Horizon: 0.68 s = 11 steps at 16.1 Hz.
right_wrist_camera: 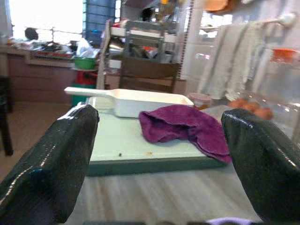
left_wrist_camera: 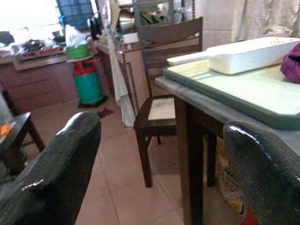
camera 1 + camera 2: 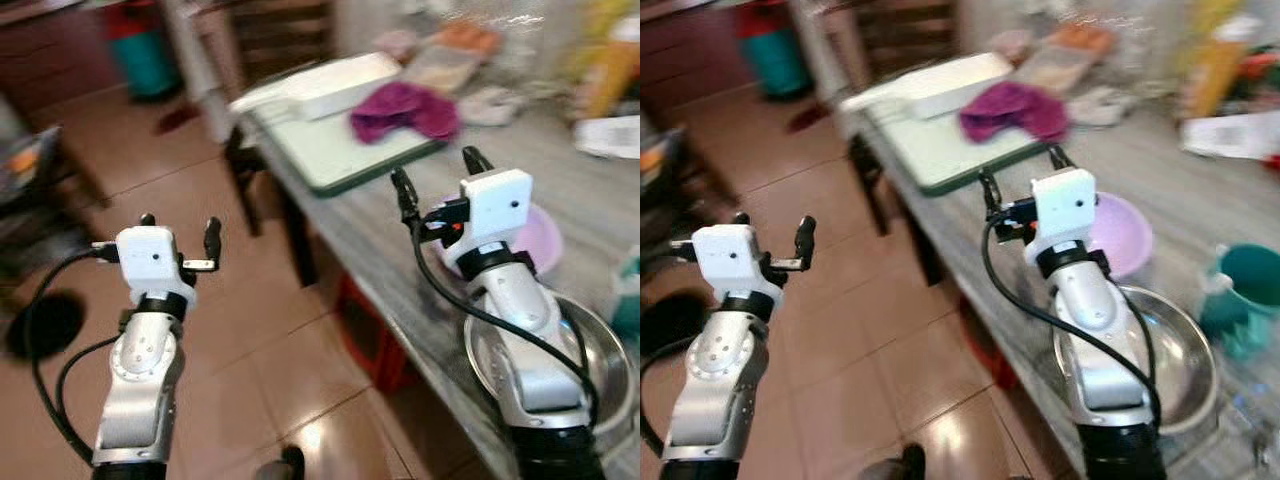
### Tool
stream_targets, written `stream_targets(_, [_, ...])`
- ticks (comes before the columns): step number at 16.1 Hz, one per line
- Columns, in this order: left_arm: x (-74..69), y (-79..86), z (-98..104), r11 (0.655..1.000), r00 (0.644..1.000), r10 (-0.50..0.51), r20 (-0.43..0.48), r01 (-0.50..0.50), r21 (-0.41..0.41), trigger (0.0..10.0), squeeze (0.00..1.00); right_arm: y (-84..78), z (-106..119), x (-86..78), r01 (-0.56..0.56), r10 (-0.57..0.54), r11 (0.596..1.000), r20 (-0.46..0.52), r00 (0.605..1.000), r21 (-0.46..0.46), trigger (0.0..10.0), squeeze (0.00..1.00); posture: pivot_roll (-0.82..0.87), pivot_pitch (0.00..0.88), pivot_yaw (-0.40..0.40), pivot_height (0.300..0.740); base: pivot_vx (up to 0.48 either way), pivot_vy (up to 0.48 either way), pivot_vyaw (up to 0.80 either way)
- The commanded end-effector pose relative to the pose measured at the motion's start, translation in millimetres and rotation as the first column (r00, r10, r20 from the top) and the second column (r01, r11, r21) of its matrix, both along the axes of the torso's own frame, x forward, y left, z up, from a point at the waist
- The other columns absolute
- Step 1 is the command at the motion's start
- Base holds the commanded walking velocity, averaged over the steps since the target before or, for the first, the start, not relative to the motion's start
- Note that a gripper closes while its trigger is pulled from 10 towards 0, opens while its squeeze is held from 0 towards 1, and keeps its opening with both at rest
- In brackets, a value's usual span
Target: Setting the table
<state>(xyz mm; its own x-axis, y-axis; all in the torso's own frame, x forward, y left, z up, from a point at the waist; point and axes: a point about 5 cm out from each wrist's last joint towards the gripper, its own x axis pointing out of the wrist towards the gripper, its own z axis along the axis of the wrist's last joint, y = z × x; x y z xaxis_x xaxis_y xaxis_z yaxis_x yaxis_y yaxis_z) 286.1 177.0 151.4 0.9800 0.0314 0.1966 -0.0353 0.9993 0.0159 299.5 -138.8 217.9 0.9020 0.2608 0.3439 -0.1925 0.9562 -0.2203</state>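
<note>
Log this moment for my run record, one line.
left gripper: open, over floor | right gripper: open, above table | purple cloth: on tray

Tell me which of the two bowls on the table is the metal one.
The steel bowl nearest the table's front edge, under the right arm: shiny and silver. The other, the plastic bowl beyond it, is matte lilac-pink.

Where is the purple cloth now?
In the eye views the purple cloth lies on the pale green tray, beside the white scoop, ahead of the right gripper.
</note>
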Motion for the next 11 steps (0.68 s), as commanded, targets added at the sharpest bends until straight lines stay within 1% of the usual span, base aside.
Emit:
stream_targets(1, [-0.6,4.8,0.0,1.0,1.0,0.015,0.002,-0.015,0.006,10.0,0.0,3.5,5.2,-1.7,-0.017,0.017,1.0,0.021,1.0,0.016,10.0,0.0,-0.15,0.137,0.057,0.74,0.0,0.0,0.79])
stream_targets(5, [1.3,6.0,1.2,1.0,1.0,0.022,0.005,-0.022,0.002,10.0,0.0,4.1,4.6,-0.7,-0.022,0.022,0.999,0.019,1.0,0.023,10.0,0.0,-0.14,0.132,0.057,0.74,0.0,0.0,0.77])
stream_targets(7, [2.0,6.4,1.2,1.0,1.0,0.027,0.003,-0.027,-0.004,10.0,0.0,4.1,4.6,-0.3,-0.027,0.026,0.999,0.017,1.0,0.037,10.0,0.0,-0.14,0.131,0.055,0.74,0.0,0.0,0.0])
stream_targets(11, [2.1,7.6,0.5,0.999,1.0,0.03,-0.002,-0.03,-0.011,10.0,0.0,4.3,4.2,-0.6,-0.029,0.028,0.999,0.011,1.0,0.043,10.0,0.0,-0.14,0.137,0.057,0.74,0.0,0.318,0.0])
